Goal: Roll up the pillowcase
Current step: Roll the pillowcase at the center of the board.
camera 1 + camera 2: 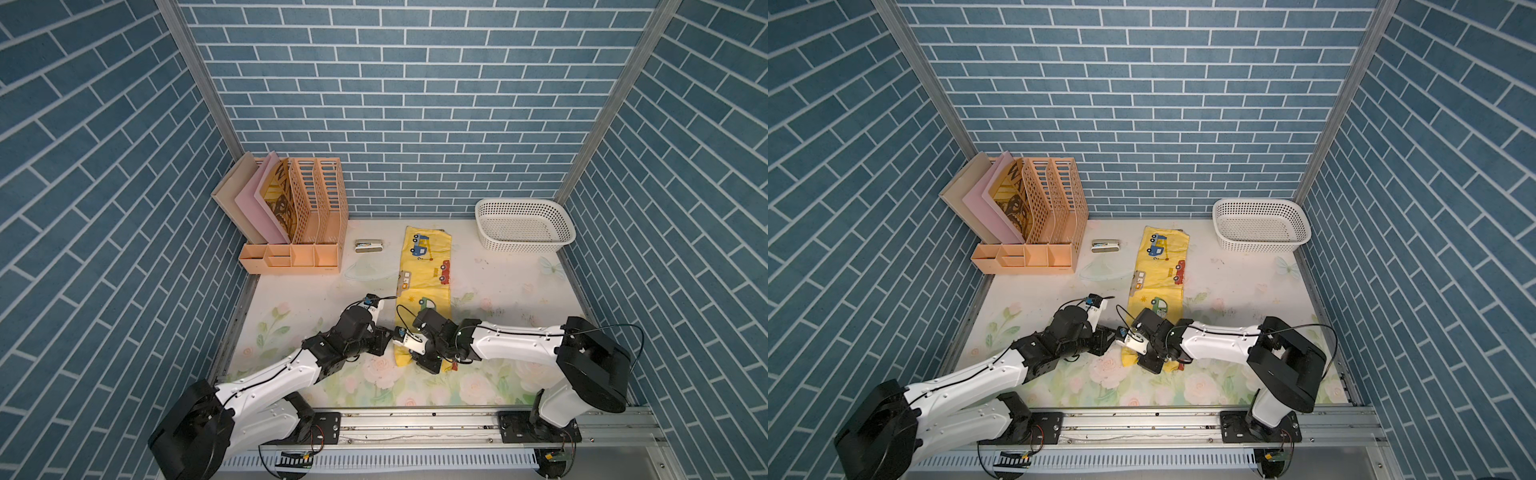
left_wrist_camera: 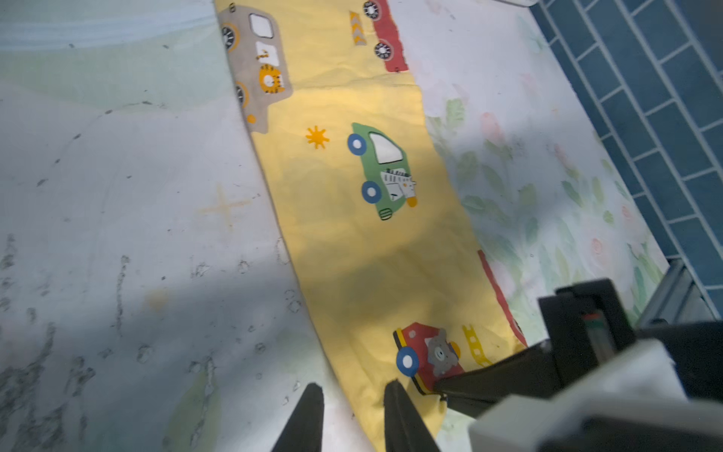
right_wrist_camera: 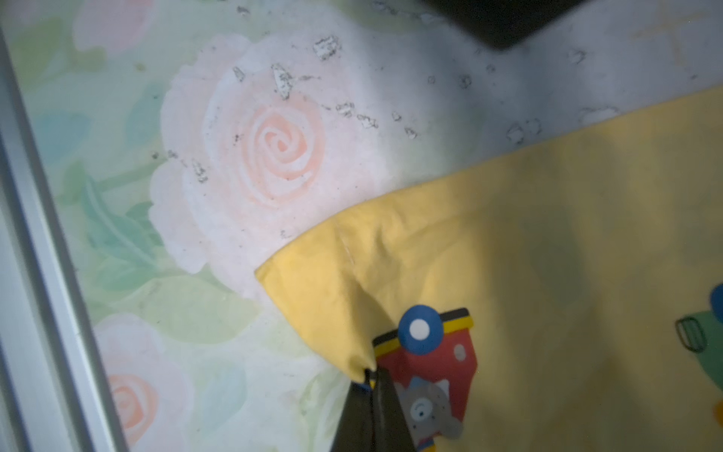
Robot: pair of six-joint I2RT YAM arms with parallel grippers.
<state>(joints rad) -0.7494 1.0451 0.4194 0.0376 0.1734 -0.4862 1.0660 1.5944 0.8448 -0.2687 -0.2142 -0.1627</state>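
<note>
While the pillowcase [image 1: 424,270] lies as one long, narrow strip down the middle of the worktop [image 1: 519,299], its far end close to the back edge and its near end short of the front edge, both arms reach in over that near end. In both top views the yellow cloth looks mostly flat, with its printed cars and trucks facing up.

The right end effector [image 3: 369,375] is closed, its jaws pinching the near short edge of the pillowcase beside the red fire-engine print. The cloth puckers into a small ridge where it is gripped, and the nearby corner sits slightly bunched against the floral covering.

The left end effector [image 2: 354,391] is at the strip's long edge on the side toward the worktop's left edge, close to the same near end. Its jaws stand apart: one fingertip [image 2: 311,407] is over the bare worktop, the other fingertip [image 2: 399,411] is over the yellow cloth, and the cloth's edge runs between them. The wrist view does not show whether they touch the fabric.

An orange file organiser [image 1: 307,220] holding folders stands in the back left corner, and a white perforated basket [image 1: 523,226] sits in the back right corner. A small metallic object [image 1: 368,246] lies between the organiser and the pillowcase, near the back edge.
</note>
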